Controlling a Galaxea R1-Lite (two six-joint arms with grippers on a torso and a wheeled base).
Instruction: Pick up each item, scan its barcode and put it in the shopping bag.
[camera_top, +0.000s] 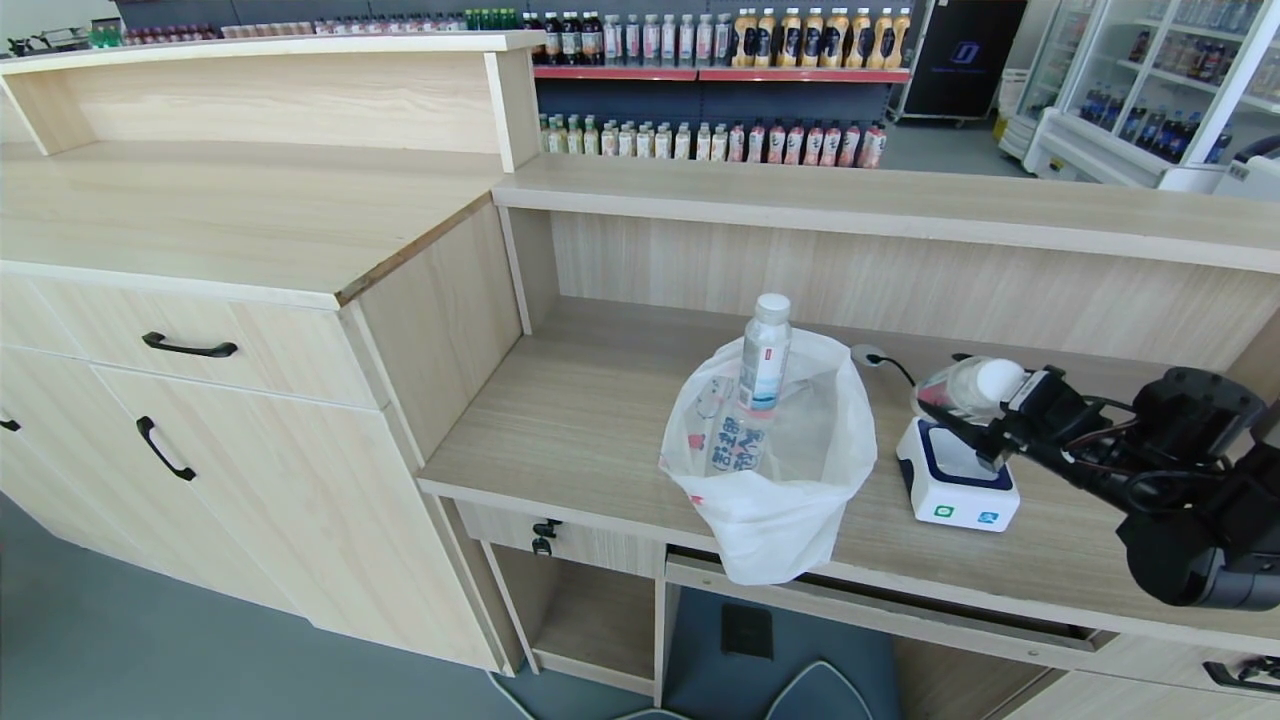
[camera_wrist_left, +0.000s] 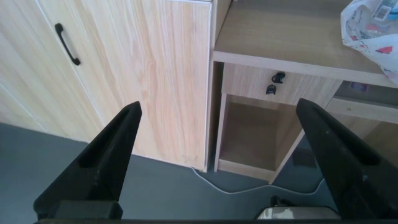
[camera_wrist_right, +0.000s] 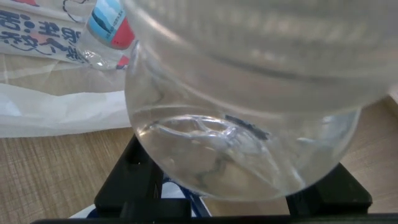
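The right gripper (camera_top: 985, 418), clamped around a clear bottle (camera_top: 950, 390), holds it on its side directly above the scanner (camera_top: 955, 495). The shopping bag (camera_top: 800, 490) stands open just beside the scanner, on the robot's left.

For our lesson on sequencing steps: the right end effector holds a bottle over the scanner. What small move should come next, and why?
Probably lower the bottle a little toward the scanner so its barcode reads. The right end effector grips it sideways just above the scanner, and it is not yet in the bag, which stands open alongside.
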